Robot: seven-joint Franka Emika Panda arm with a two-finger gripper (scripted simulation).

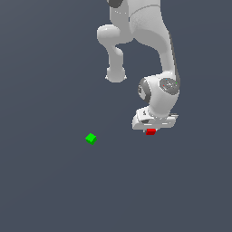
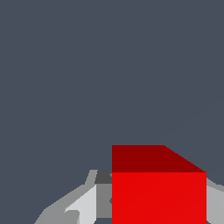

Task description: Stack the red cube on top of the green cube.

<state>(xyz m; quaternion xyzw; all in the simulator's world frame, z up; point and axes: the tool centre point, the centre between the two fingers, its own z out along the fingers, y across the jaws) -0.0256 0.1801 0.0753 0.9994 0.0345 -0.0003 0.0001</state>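
Item one, your gripper (image 1: pixel 151 129): fingers flank the red cube (image 1: pixel 151 132), apparently closed on it, though contact isn't clearly shown. Item two, the green cube (image 1: pixel 91 138): well apart toward the exterior view's left, slightly nearer the camera; carry that way.

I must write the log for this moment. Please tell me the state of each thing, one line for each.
Small bright red cube: between the fingers of the white gripper; whether gripped, unclear.
Small bright green cube: alone on the grey floor, nothing stacked on it.
White gripper: around the red cube; open or shut unclear.
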